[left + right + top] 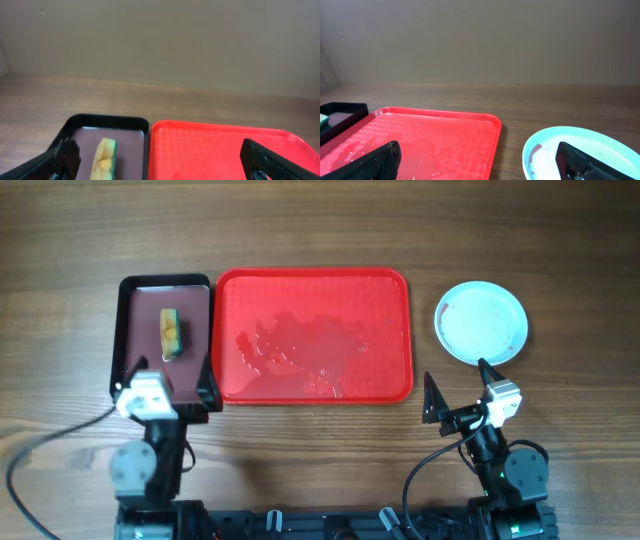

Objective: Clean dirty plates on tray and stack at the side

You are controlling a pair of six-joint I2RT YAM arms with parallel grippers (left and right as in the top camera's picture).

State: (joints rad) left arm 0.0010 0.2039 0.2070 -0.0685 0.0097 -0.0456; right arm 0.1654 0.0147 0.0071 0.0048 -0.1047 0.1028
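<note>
The red tray [312, 285] lies mid-table with no plates on it; its floor is wet with water film. It also shows in the left wrist view [210, 142] and the right wrist view [430, 127]. To its right on the table sits a pale aqua plate [481, 322] with faint red smears, white-looking inside; I cannot tell whether other plates lie under it. The right wrist view shows it [555, 142] with a red smear. My left gripper [167, 380] [162, 165] is open and empty over the near edge of the maroon tray. My right gripper [458, 385] [480, 162] is open and empty, just in front of the plate.
A dark maroon black-rimmed tray [135, 330] [130, 137] sits against the red tray's left side. A yellow-green sponge [172, 333] [106, 156] lies in it. Bare wooden table surrounds everything.
</note>
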